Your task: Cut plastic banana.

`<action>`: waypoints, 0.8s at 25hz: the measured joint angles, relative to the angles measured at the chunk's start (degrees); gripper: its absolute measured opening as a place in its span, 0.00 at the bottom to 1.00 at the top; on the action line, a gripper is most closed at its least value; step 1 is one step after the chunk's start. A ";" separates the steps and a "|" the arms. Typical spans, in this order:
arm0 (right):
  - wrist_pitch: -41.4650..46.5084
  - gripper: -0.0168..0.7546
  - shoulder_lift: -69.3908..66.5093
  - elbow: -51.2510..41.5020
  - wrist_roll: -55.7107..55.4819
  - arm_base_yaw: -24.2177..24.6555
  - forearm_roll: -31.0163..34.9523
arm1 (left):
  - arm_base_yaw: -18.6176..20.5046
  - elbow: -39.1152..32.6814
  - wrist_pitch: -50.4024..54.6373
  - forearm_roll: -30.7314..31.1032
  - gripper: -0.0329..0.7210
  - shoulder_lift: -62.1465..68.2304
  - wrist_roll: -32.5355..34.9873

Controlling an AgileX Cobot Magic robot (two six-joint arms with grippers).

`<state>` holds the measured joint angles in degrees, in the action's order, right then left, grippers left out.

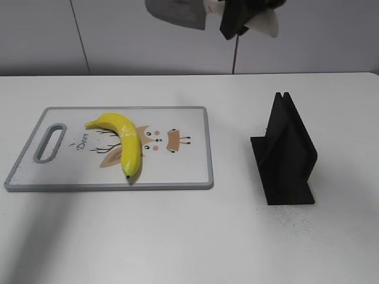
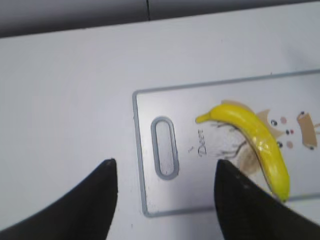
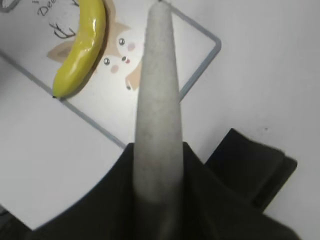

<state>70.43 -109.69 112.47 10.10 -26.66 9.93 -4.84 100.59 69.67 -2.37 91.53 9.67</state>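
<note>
Right gripper (image 3: pixel 155 200) clamps knife (image 3: pixel 157 100) high above banana (image 1: pixel 121 142), board (image 1: pixel 195 177)

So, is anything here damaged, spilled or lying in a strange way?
Nothing stands out. The plastic banana lies whole on the cutting board, the black stand is upright, and the right pincer holds the knife above the table.

I see my left gripper (image 2: pixel 165 200) with its two dark fingers (image 2: pixel 85 207) spread apart above the white table (image 2: pixel 65 100). Between them lies the handle slot (image 2: pixel 165 147) of the cutting board (image 2: pixel 145 185). The banana (image 2: pixel 252 140) rests whole on the board, towards the table's left side.
</note>
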 joint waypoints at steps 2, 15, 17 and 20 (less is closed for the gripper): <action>-0.07 0.24 4.04 -5.88 -1.73 0.00 -0.06 | 0.00 -6.24 0.02 0.00 0.83 -4.30 0.00; -16.90 0.24 29.81 -45.69 -12.00 0.00 -0.30 | 0.00 -45.97 -0.43 0.24 0.82 -38.53 -1.40; -18.68 0.24 32.60 -49.81 -13.33 0.00 -0.30 | 0.00 -49.79 -1.14 0.24 0.82 -43.89 -1.96; -20.52 0.24 36.25 -55.29 -14.53 0.00 -0.30 | 0.00 -54.62 -1.84 0.24 0.82 -52.20 -2.12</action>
<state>49.91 -73.44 57.18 -4.43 -26.66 9.63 -4.84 45.96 67.83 -2.13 39.33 7.56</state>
